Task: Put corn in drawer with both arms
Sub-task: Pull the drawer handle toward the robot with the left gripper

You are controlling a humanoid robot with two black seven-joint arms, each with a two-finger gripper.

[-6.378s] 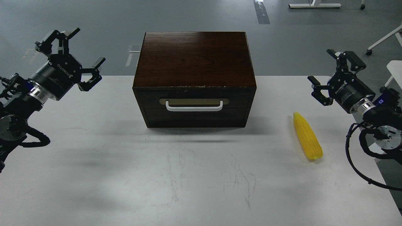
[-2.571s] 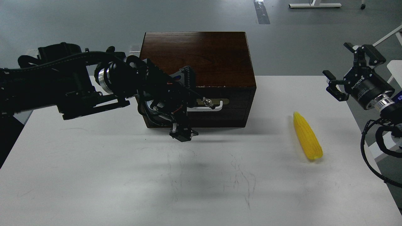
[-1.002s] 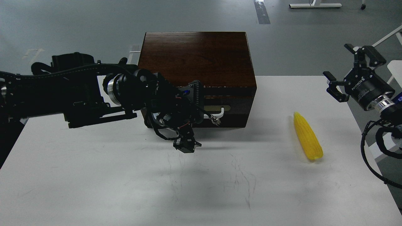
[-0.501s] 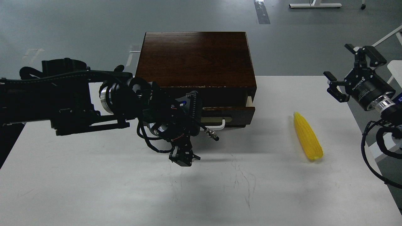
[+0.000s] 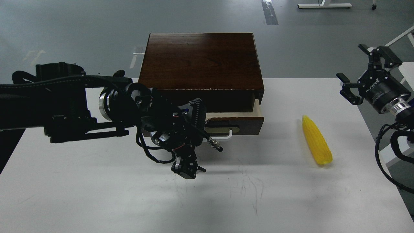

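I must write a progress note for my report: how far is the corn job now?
Done: the drawer is partly pulled out. In hand: the left gripper is at its white handle. Left: the corn lies untouched on the table; the right gripper hovers open, holding nothing.

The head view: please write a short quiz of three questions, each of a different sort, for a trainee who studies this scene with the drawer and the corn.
1. True or false: the bright yellow plastic-looking corn cob already lies inside the dark brown wooden drawer with the white bar handle.
2. Multiple choice: the black right gripper is
A. shut on the corn
B. open and raised above the white table, apart from the corn
C. at the drawer handle
3. Fill the gap: the black left gripper is at the drawer's ____ .

Key
1. False; the corn lies on the table, right of the box.
2. B
3. handle; the drawer is partly open, pale wood showing.
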